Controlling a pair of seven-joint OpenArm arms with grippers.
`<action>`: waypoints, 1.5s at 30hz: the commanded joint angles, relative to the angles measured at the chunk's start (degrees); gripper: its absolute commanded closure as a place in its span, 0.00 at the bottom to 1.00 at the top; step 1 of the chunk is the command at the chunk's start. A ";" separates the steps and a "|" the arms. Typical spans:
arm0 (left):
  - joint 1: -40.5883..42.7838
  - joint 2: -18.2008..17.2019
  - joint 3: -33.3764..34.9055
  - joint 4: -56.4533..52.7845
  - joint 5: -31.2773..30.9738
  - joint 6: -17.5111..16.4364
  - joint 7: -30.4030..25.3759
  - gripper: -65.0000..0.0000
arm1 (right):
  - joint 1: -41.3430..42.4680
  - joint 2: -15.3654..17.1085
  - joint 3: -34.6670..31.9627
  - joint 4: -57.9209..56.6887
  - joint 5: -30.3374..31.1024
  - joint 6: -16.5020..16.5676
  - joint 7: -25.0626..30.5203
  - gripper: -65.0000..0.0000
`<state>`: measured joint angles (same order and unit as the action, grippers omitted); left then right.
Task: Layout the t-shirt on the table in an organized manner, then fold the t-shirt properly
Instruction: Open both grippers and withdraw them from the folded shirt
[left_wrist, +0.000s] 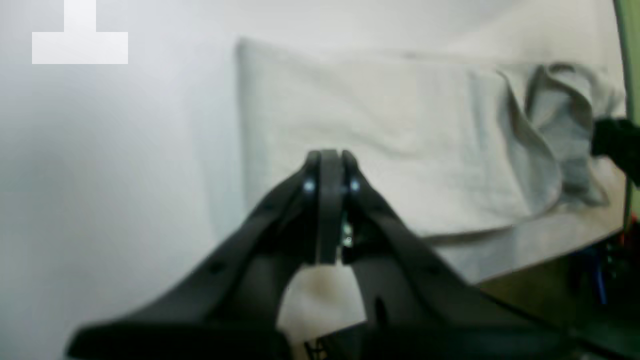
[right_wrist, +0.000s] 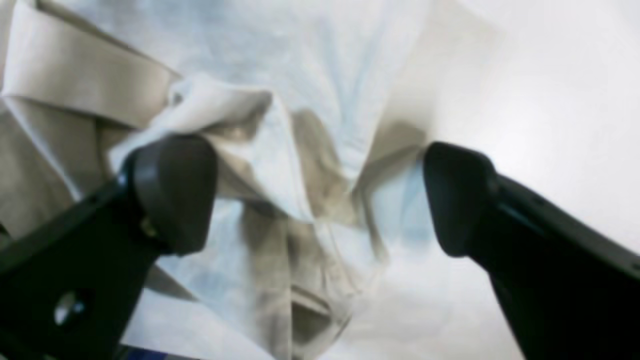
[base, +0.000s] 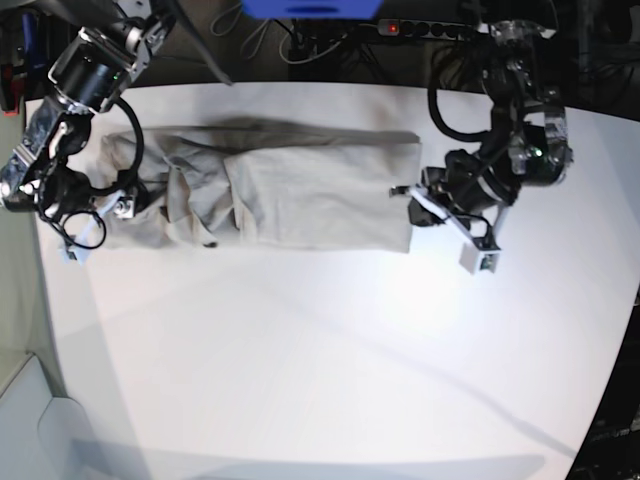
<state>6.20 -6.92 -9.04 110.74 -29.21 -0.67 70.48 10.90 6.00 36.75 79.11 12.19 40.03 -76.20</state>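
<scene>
Right gripper (right_wrist: 320, 200): black jaws spread wide, holding nothing, poised over a rumpled end of the plain beige, wrinkly cotton t-shirt (base: 290, 190).

Left gripper (left_wrist: 329, 160): black jaws pressed together, empty, just beside the shirt's straight opposite edge.

T-shirt: folded into a long band, lying flat across the far part of the large smooth white table (base: 330, 360), between the two grippers.
</scene>
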 joint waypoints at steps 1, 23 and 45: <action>-0.61 -0.25 -0.85 0.95 -0.63 0.10 -0.54 1.00 | -0.57 -0.33 -0.05 -1.09 -0.45 -0.03 -2.17 0.00; 1.32 -0.60 -7.71 0.95 -0.63 0.01 -0.54 1.00 | -0.30 -3.32 3.47 -0.65 -0.45 -0.03 -2.08 0.00; 1.32 -0.69 -7.71 0.87 -0.46 0.01 -0.81 1.00 | -0.74 -3.14 4.70 -1.00 9.22 -0.03 -2.52 0.35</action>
<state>7.94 -7.16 -16.67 110.74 -29.19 -0.69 70.46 10.52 3.01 41.67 78.35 22.83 40.05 -75.83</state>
